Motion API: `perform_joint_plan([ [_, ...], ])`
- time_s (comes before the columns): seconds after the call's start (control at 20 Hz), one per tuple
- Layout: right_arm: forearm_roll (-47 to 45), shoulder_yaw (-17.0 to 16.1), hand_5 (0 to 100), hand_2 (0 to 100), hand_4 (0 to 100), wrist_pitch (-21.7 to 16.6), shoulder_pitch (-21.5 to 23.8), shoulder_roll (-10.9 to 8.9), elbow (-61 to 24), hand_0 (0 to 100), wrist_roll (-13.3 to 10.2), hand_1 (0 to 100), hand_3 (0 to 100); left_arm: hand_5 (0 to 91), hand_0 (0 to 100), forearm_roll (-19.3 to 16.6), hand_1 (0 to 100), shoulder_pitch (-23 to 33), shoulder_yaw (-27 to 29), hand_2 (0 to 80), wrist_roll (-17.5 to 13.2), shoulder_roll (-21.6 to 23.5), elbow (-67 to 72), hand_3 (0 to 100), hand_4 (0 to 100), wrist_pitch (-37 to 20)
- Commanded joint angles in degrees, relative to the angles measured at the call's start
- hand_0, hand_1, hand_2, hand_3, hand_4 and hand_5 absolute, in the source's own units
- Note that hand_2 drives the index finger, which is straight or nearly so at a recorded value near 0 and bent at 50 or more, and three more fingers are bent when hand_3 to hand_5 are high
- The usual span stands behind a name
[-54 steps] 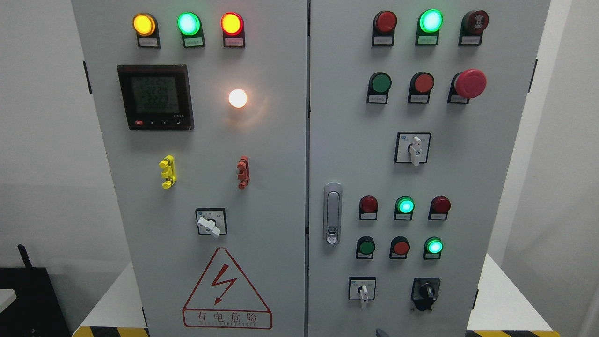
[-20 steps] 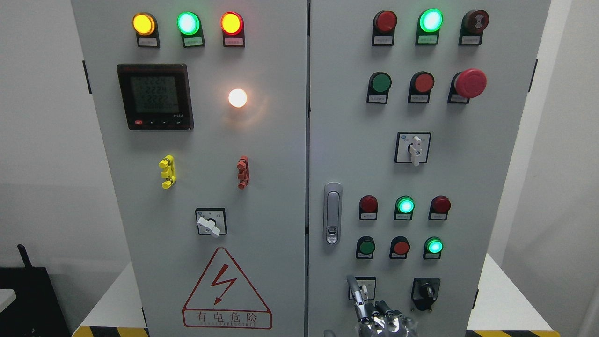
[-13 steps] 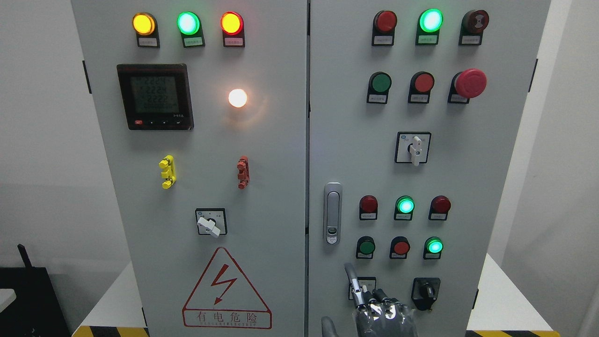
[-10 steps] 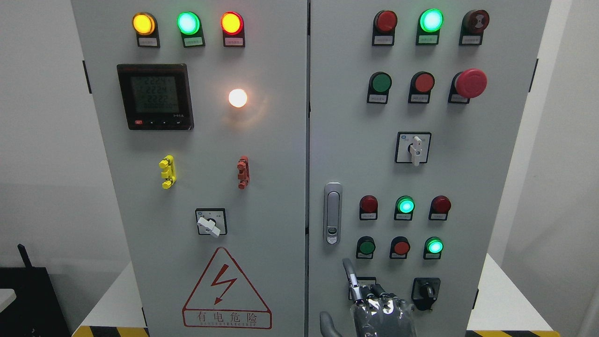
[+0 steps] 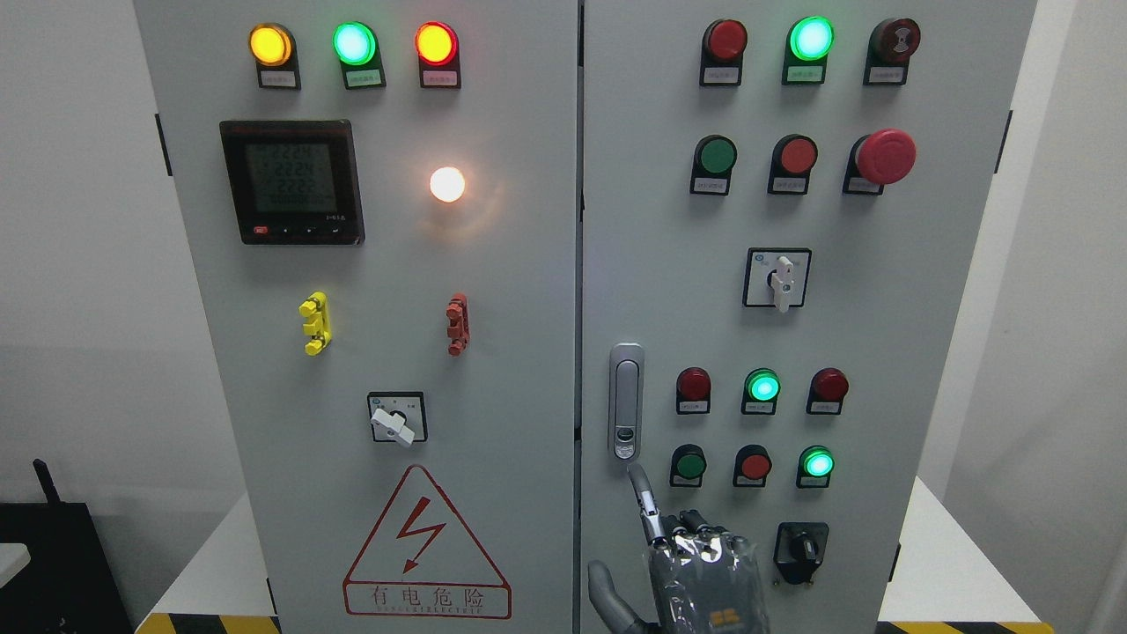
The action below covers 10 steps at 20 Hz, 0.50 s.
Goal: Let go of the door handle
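Note:
The silver door handle [image 5: 626,401] stands upright and flush at the left edge of the right cabinet door [image 5: 669,291]. My right hand [image 5: 678,537] comes up from the bottom edge, its back towards me. Its index finger [image 5: 642,493] points up and left, with the tip just below the handle's lower end and apart from it. The other fingers are curled and the thumb [image 5: 607,594] sticks out to the left. The hand holds nothing. The left arm is out of view.
The right door carries pilot lamps, push buttons, a red mushroom stop button [image 5: 885,156] and rotary switches [image 5: 777,277]; the hand covers one lower switch. The left door [image 5: 387,291] has a meter [image 5: 292,181], lamps and a warning triangle [image 5: 426,546].
My right hand has risen from the bottom edge and moved up and left. Its index fingertip went from the lower switch to just under the handle.

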Motion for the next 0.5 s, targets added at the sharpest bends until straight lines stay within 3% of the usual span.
perform_joint_plan([
  [0.0, -0.06, 0.39, 98, 0, 83, 0.40, -0.78, 0.17, 1.84, 37, 0.40, 19, 90, 0.0, 12, 0.00, 39, -0.17, 0.09, 0.0, -0.01, 0.00, 0.53, 0, 0, -0.03],
  [0.45, -1.55, 0.48, 98, 0, 84, 1.19, -2.36, 0.26, 2.28, 37, 1.45, 19, 91, 0.0, 12, 0.00, 39, -0.18, 0.09, 0.0, -0.01, 0.00, 0.53, 0, 0, -0.03],
])
